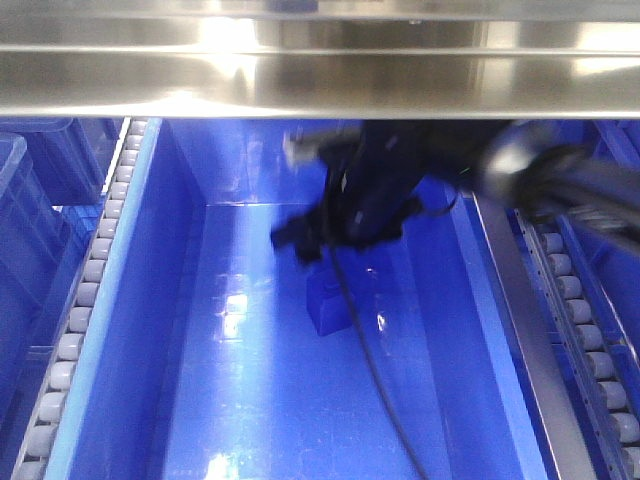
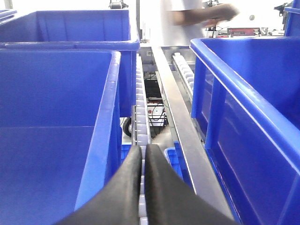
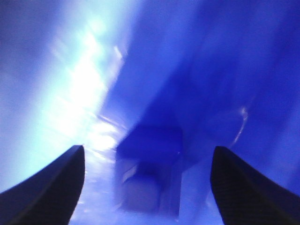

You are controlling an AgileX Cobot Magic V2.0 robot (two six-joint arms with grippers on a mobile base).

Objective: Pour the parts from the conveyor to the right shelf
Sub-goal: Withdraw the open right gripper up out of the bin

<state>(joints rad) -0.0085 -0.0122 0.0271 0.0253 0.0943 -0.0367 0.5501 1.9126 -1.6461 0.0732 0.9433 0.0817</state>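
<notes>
A small blue open box lies on the floor of a large blue bin. My right gripper reaches into the bin from the right and hovers just above the box, blurred. In the right wrist view my right gripper is open and empty, with the small box lying between and below the fingers. What is inside the box is too blurred to tell. My left gripper is shut on nothing, over a roller track between two blue bins. It is out of the exterior view.
A steel shelf edge spans the top of the exterior view. Roller tracks run along the bin's left and right. Large blue bins stand left and right of my left gripper. A person stands at the back.
</notes>
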